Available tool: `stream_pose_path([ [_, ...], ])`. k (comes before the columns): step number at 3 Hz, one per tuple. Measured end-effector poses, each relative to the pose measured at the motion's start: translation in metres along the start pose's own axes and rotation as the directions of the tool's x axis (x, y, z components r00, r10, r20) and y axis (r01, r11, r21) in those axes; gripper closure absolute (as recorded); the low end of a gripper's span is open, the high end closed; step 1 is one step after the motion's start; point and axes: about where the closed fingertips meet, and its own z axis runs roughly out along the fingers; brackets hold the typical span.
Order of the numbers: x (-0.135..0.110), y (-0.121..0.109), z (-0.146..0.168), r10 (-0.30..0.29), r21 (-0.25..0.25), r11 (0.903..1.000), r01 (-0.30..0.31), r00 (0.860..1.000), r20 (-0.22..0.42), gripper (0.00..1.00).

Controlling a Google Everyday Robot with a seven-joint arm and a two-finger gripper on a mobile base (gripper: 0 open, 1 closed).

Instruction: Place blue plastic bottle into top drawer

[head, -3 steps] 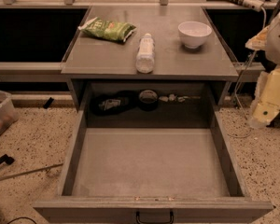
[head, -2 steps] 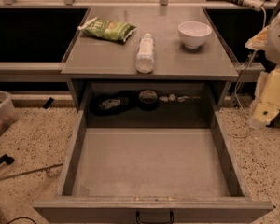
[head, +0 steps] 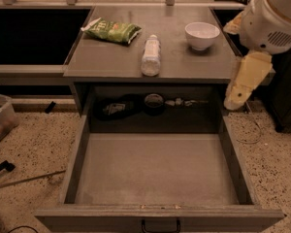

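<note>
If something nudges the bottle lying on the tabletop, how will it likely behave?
The blue plastic bottle lies on its side, so it would probably roll sideways. It looks small and plastic, so it is likely light. The gripper hangs right of the table, apart from the bottle.

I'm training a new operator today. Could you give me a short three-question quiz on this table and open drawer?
1. True or false: the small clear plastic bottle with a white cap lies on its side on the grey tabletop.
2. What is inside the wide grey top drawer? A) the bottle B) a red mug C) a few small things at the back
3. Fill in: the robot's cream pincer hangs beside the table, off the edge nearest the round white ____.

Key: 1 true; 2 C; 3 bowl.
</note>
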Motion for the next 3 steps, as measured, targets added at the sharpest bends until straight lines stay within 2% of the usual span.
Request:
stream_pose_path([
  [1,-0.045,-0.045,0.012,-0.118,0.033,0.9926,0.117,0.992,0.051,0.0],
  [2,-0.093,-0.085,0.011,-0.247,0.061,0.9685,0.241,0.964,0.1,0.0],
  [3,-0.092,-0.097,0.015,-0.256,0.069,0.9658,0.25,0.962,0.097,0.0],
])
